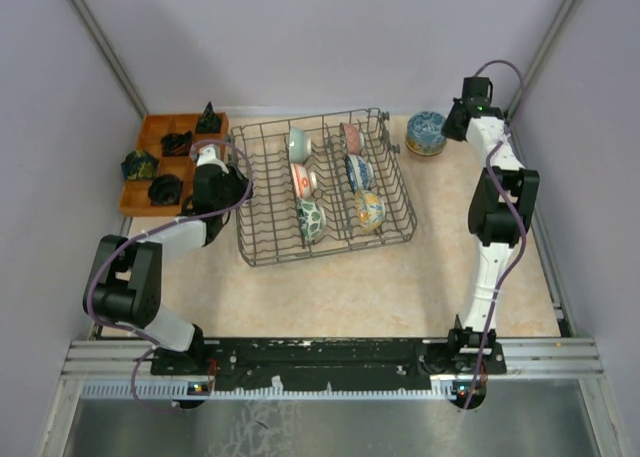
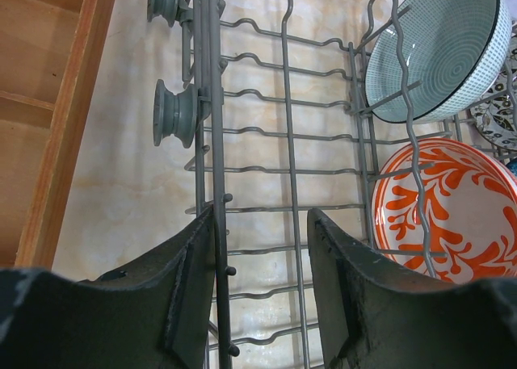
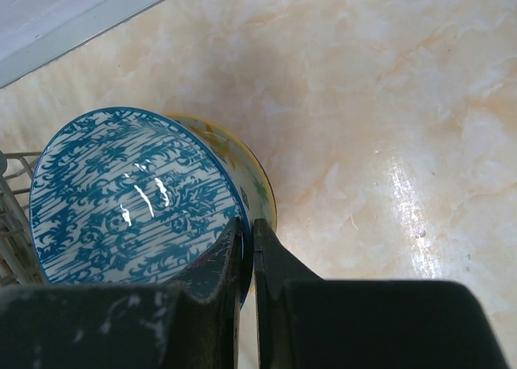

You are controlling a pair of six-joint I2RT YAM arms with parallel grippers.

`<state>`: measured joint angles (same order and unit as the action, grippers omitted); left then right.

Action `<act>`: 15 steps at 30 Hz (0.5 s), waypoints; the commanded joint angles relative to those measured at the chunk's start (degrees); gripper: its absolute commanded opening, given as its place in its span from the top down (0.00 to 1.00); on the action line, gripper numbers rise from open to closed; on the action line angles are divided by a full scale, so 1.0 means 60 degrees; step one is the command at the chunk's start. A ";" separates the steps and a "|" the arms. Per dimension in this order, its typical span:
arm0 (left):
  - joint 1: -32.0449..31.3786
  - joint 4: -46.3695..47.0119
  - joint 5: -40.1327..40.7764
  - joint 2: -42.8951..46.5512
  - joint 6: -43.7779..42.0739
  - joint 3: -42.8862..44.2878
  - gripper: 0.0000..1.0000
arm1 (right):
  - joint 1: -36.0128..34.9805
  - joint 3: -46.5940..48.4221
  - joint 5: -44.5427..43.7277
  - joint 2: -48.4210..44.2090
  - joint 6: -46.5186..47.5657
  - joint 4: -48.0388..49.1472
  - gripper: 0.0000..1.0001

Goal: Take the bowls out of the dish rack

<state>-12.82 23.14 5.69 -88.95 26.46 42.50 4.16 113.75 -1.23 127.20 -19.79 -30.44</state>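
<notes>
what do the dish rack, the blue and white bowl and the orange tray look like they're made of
Dish rack: metal wire, by its thin bent rods, with a matte dark grey coating.
Blue-and-white bowl: probably glazed ceramic; it is glossy, with a bright glint of light inside.
Orange tray: likely wood; orange-brown with faint grain and a dull finish.

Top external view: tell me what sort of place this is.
Probably a robot test cell, not a kitchen: two arms bolted to a metal rail at the near edge of a table, plain pale walls closing it in, and a dish rack of bowls beside an orange tray.
</notes>
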 commanded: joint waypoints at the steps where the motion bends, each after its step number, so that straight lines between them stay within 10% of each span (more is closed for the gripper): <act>1: -0.0192 0.0465 -0.0934 -0.0102 0.0194 0.0343 0.48 | -0.0016 0.0753 0.0060 0.0046 -0.0126 0.0378 1.00; 15: -0.0193 0.0451 -0.0945 -0.0102 0.0218 0.0326 0.48 | -0.0130 0.1072 -0.0057 0.0333 0.0003 0.0093 1.00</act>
<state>-12.73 23.14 5.52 -88.97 26.46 42.50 3.86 116.01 -1.56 130.06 -19.62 -31.79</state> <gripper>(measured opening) 0.524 0.067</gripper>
